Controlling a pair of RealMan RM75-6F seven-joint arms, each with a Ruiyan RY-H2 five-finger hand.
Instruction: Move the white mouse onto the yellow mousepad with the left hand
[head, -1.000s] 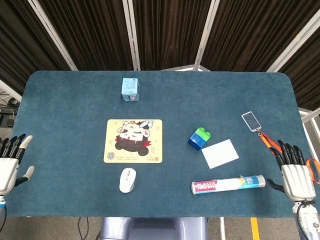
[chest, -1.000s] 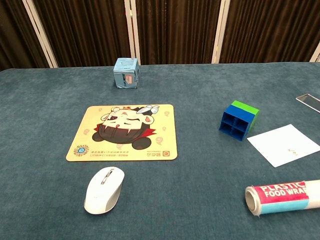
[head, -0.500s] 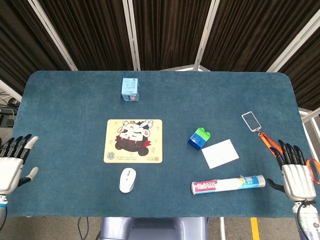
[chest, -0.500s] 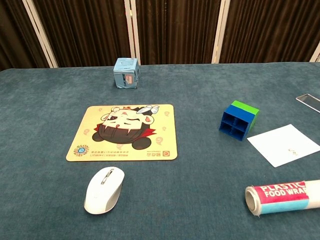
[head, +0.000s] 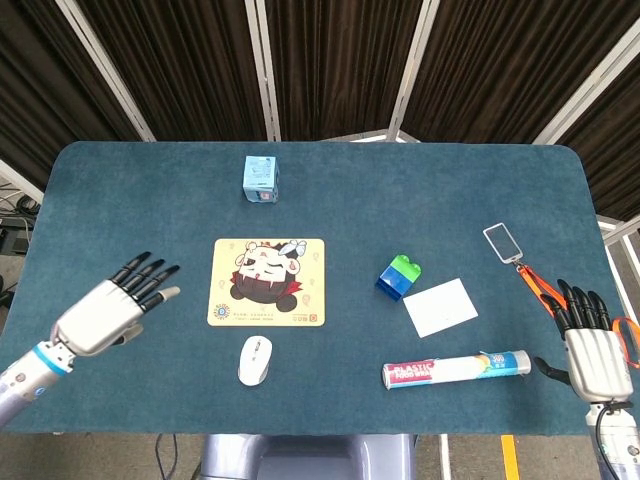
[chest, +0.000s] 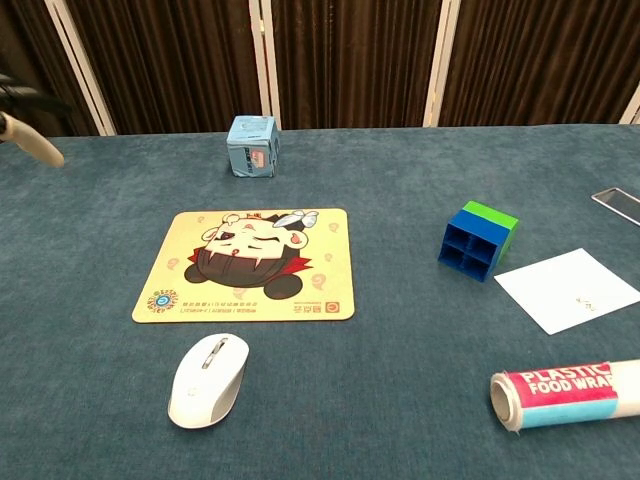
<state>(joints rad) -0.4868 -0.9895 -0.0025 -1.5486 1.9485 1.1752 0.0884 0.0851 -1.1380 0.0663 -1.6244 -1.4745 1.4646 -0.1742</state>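
The white mouse (head: 255, 359) (chest: 208, 379) lies on the blue table just in front of the yellow mousepad (head: 267, 282) (chest: 247, 264), which carries a cartoon face. My left hand (head: 113, 307) hovers over the table to the left of the pad, fingers spread and pointing toward it, holding nothing. In the chest view only its fingertips (chest: 30, 140) show at the upper left edge. My right hand (head: 590, 345) hovers open at the table's right front corner, far from the mouse.
A light blue box (head: 261, 178) (chest: 252, 146) stands behind the pad. Right of the pad are a blue-green block (head: 399, 277) (chest: 478, 240), a white card (head: 440, 306) (chest: 567, 289), a plastic wrap roll (head: 456, 369) (chest: 565, 393) and a phone-like tag (head: 502, 241) with an orange strap.
My left hand has swung in from the table's left edge, moving right and forward toward the mousepad. The mouse, pad and right hand have stayed put.
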